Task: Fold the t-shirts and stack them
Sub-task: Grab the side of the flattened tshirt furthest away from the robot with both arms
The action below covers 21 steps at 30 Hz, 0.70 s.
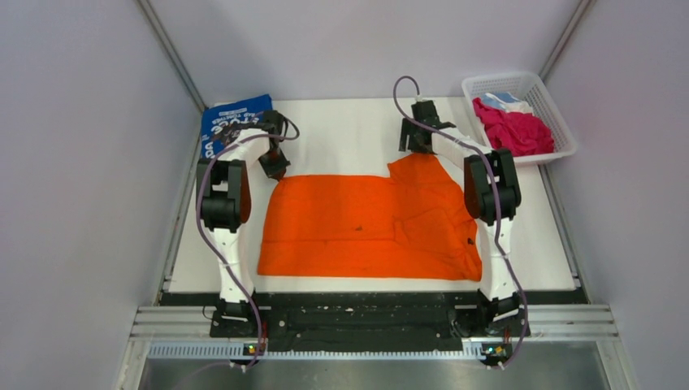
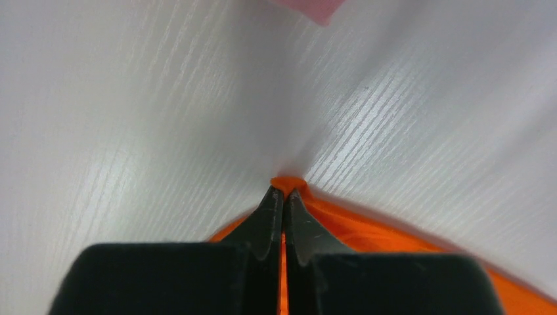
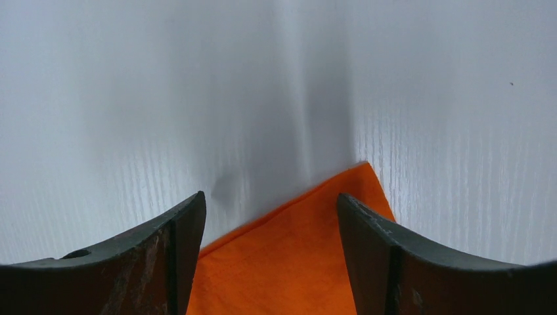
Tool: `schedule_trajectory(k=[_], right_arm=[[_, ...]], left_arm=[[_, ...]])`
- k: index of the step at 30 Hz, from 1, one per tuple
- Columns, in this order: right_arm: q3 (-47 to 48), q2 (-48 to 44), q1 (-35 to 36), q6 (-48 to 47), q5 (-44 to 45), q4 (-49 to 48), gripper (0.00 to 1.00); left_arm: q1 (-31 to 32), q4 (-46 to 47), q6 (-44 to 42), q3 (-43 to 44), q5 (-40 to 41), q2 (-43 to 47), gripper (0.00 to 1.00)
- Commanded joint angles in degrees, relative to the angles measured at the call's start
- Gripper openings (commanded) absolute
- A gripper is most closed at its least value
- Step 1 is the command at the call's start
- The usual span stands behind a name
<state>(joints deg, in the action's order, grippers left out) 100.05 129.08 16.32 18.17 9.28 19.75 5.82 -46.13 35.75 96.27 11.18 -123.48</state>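
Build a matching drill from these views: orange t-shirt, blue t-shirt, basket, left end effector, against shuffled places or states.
1. orange t-shirt
2. blue t-shirt
3. basket
4. left end effector

A. far-left corner
B. shut on a corner of orange cloth
C. spread flat in the middle
D. far right, holding magenta cloth

Pairs: 1-C, 2-A, 3-D, 4-B

The orange t-shirt [image 1: 341, 227] is matt cloth; the table [image 1: 349, 138] faintly grained, slightly glossy; the basket [image 1: 512, 81] plastic lattice.
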Motion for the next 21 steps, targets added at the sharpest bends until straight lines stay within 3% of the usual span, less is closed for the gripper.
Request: schedule_trajectory(k=[1, 7, 10, 21], right_arm=[[-2.08, -0.69, -0.07, 0.37, 2.59, 1.24, 0.69], [-6.02, -1.6, 0.25, -0.17, 1.15, 0.15, 0.52], [-4.91, -0.3, 0.56, -0.11, 2.49, 1.7, 0.49], [-6.25, -2.69, 2.62, 2.39, 10.19, 2.05, 0.07]], left_arm=[[0.04, 0.44, -1.53, -3.53, -0.68, 3.24, 0.0], [0.06, 2.31, -2.15, -6.19, -0.75, 6.67, 0.0], [0.06, 2.55, -2.65, -6.69, -0.67, 7.5, 0.0], [0.11, 2.89, -3.21, -6.51, -0.37, 8.6, 0.0]])
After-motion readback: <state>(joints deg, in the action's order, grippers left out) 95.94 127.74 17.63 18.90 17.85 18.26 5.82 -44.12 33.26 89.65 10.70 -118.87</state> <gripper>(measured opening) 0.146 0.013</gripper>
